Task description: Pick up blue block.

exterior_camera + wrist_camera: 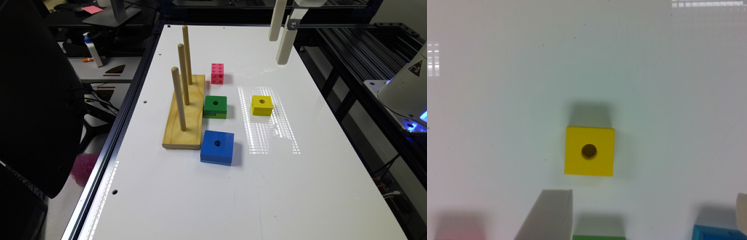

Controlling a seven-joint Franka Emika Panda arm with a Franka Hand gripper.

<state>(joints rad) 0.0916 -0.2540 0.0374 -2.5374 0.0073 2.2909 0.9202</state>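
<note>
From my remote seat I see the white table (300,186) running the length of the exterior view. On it, toward that view's left, sits the wooden base (186,116) carrying three upright pegs (178,98). High over the middle of the table hangs the gripper (281,35), its two pale fingers (286,45) spread well apart and closed on nothing. The blue block (217,147) lies flat on the table, hole up, just beside the near corner of the wooden base, and well away from the gripper. Farther back, the green block (215,106) sits close against the base's side. The yellow block (262,105) rests apart from it toward the exterior view's right, and in the wrist view the yellow block (589,151) lies square below the camera. A blue corner (719,233) at that picture's edge is probably the blue block, though too little of it is visible for me to be sure. Smallest, the pink studded brick (217,73) stands beyond the green block.
</note>
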